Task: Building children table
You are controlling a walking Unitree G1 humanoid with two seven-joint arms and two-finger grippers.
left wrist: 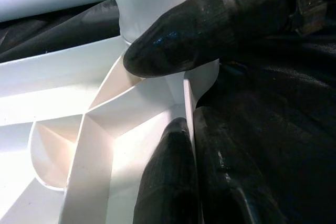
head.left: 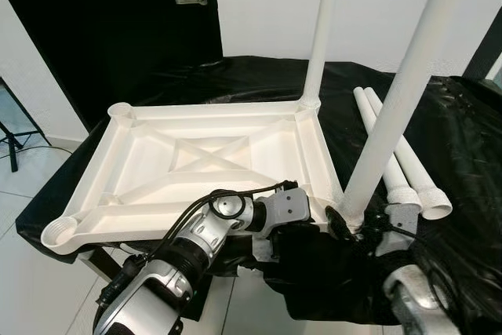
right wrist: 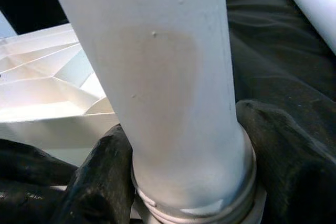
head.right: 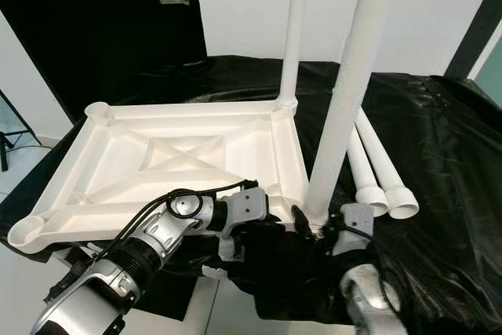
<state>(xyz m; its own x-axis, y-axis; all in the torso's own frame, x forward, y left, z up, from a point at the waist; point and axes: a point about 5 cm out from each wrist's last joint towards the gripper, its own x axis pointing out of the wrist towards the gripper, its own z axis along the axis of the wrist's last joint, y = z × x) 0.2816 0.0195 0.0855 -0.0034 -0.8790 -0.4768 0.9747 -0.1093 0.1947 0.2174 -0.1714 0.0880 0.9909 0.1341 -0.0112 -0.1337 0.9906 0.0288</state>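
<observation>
Tabletop point(head.left: 196, 154) upside down on desk point(head.left: 463, 139). R gripper point(right wrist: 178, 182) fingers closed round near-right leg point(head.left: 392, 115) at socket; L gripper point(left wrist: 178, 98) fingers pinch tabletop rim beside it. I keep leg vertical, twist w/ steady downward pressure till seated.

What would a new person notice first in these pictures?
The white tabletop lies upside down on the black-draped surface, with two legs standing in its right-hand corners. The right pincer clasps the base of the near leg, and two spare legs lie beside it.
</observation>
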